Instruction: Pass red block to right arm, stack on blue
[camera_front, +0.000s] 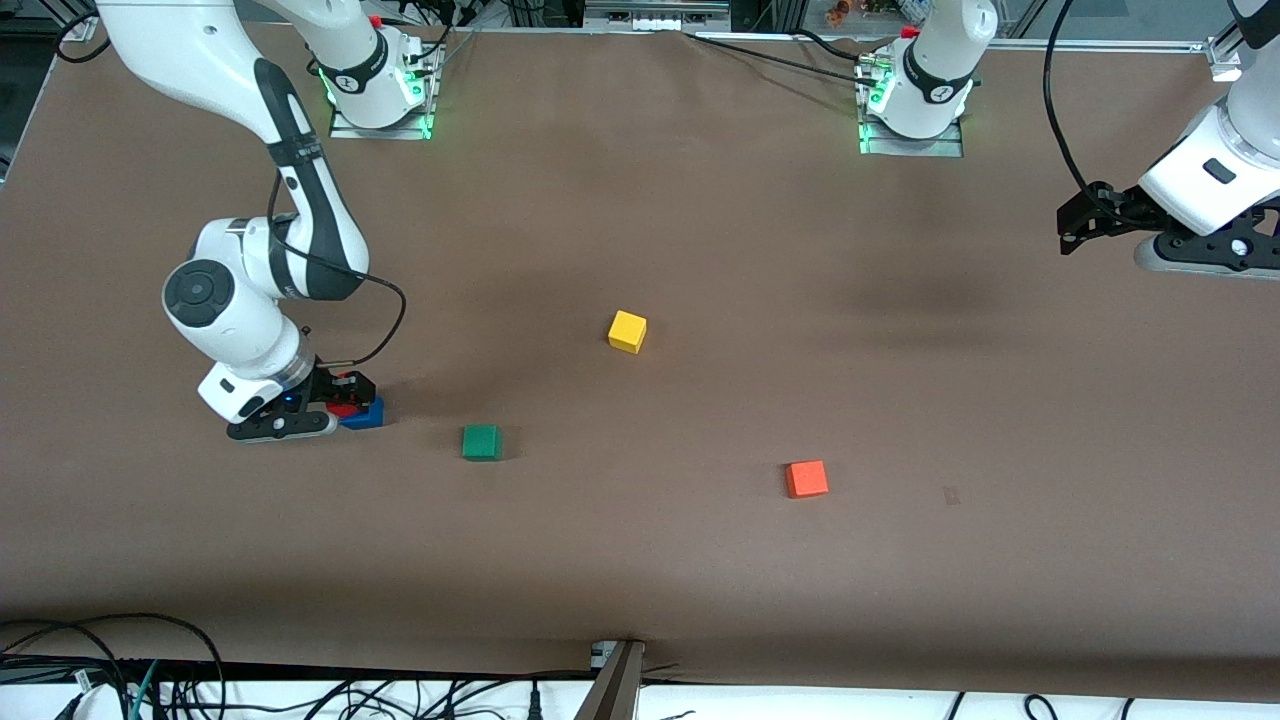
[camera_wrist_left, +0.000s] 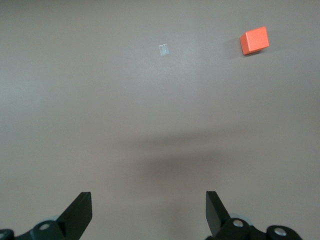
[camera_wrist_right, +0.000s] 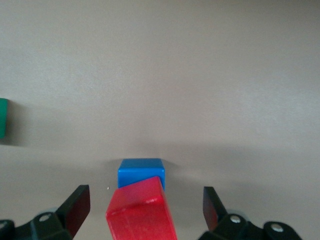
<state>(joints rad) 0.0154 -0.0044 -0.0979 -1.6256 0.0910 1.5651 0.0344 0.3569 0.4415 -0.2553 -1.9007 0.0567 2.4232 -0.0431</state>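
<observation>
The red block (camera_front: 345, 409) rests on the blue cube (camera_front: 366, 416) near the right arm's end of the table, turned askew to it. In the right wrist view the red block (camera_wrist_right: 142, 212) covers only the lower part of the blue cube. My right gripper (camera_front: 340, 402) is low around the red block and open: in its wrist view (camera_wrist_right: 145, 207) both fingers stand clear of the block's sides. My left gripper (camera_front: 1075, 220) is open and empty, waiting in the air over the left arm's end of the table; its wrist view (camera_wrist_left: 149, 210) shows bare table between the fingers.
A green cube (camera_front: 481, 441) lies beside the stack toward the table's middle and shows in the right wrist view (camera_wrist_right: 2, 117). A yellow cube (camera_front: 627, 331) lies mid-table. An orange-red cube (camera_front: 806, 479) lies nearer the front camera and shows in the left wrist view (camera_wrist_left: 254, 40).
</observation>
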